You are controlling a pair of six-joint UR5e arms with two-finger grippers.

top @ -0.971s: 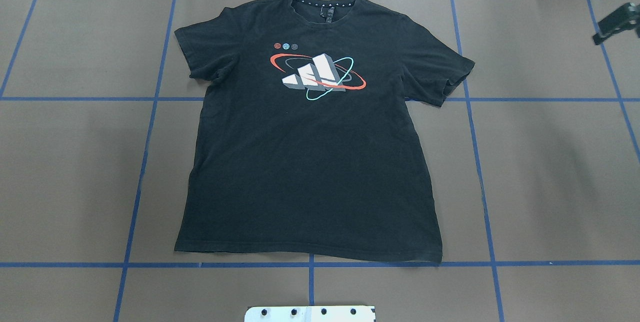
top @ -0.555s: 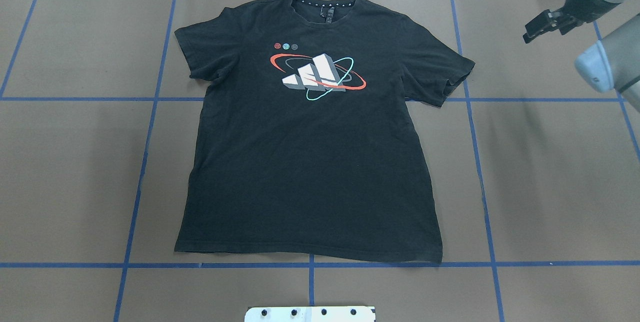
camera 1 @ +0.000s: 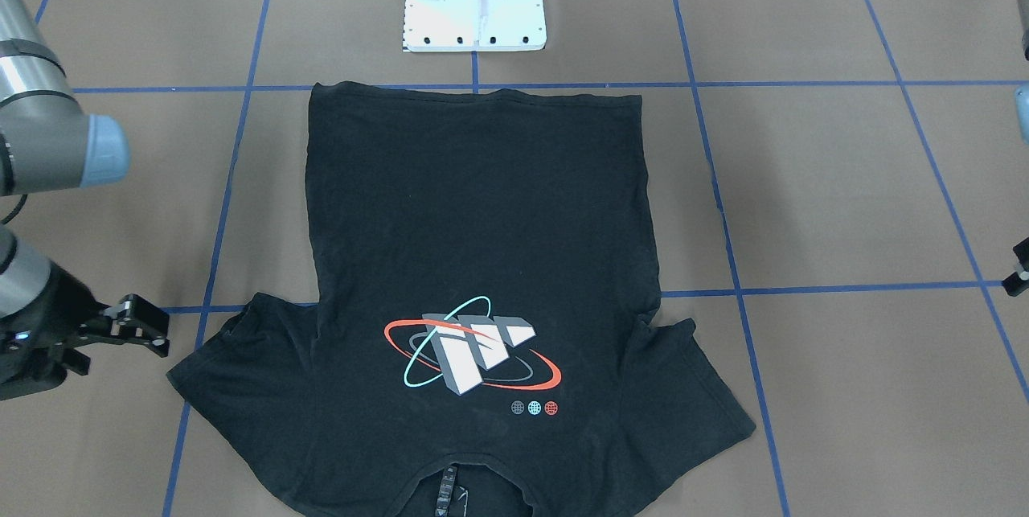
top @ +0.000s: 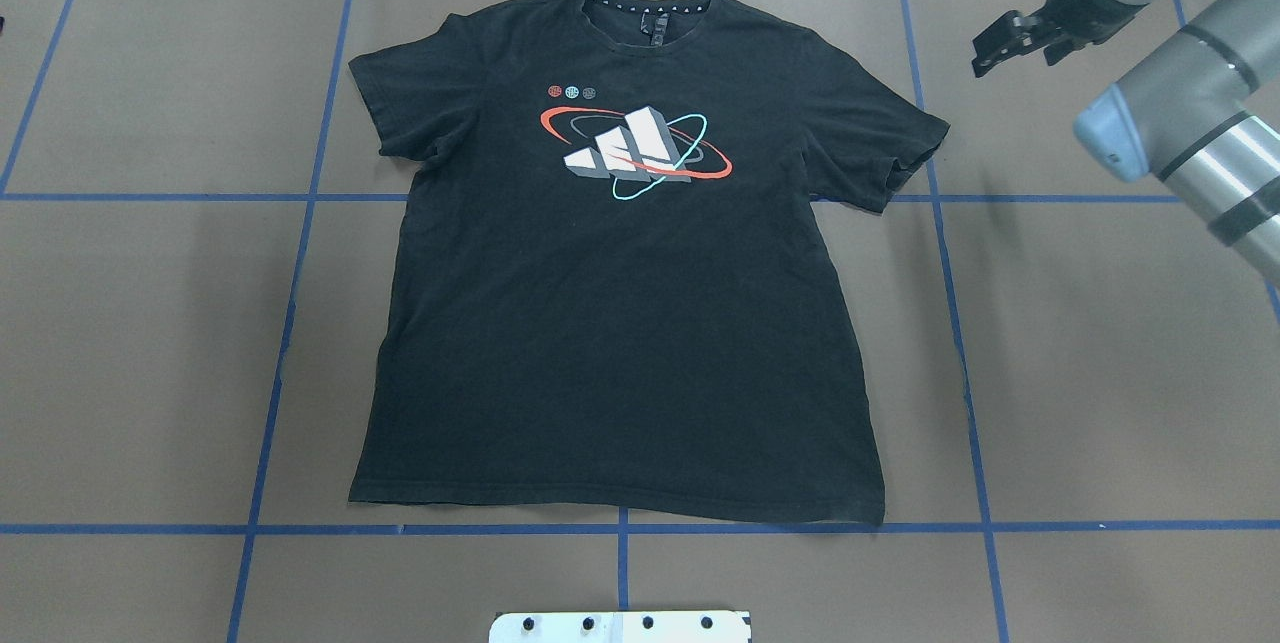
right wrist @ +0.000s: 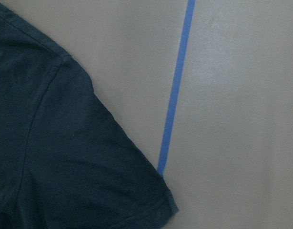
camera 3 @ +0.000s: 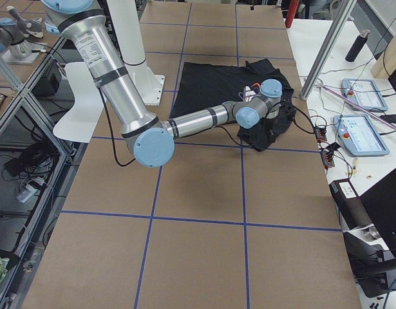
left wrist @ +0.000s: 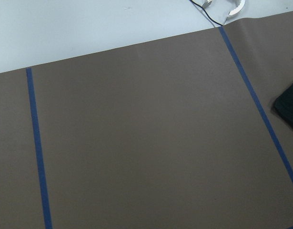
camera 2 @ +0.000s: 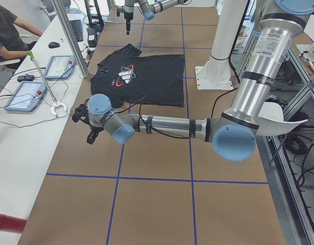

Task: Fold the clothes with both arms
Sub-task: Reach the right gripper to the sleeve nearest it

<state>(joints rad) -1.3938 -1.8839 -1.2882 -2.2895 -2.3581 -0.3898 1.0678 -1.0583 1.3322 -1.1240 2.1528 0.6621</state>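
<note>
The black T-shirt [top: 620,323] lies flat, logo [top: 635,155] up, collar at the far edge and hem toward my base; it also shows in the front-facing view [camera 1: 474,219]. My right gripper [top: 985,48] hovers open over bare table, just right of the shirt's right sleeve [top: 890,148], with nothing between its fingers [camera 1: 157,332]. Its wrist view looks down on that sleeve's corner [right wrist: 55,157]. My left gripper [camera 2: 84,124] hangs off the shirt's left side; only a sliver of it [camera 1: 1021,276] enters the front-facing view, but it is open. A sleeve tip [left wrist: 289,107] edges the left wrist view.
Brown table cover with a blue tape grid [top: 290,323]. The white bolted pedestal [top: 620,626] stands at the near edge behind the hem. A side desk with tablets [camera 2: 29,92] and a seated person [camera 2: 6,30] runs along the far edge.
My right arm has swung in from the right edge, carrying its gripper leftward toward the shirt's right sleeve. The shirt has not moved.
</note>
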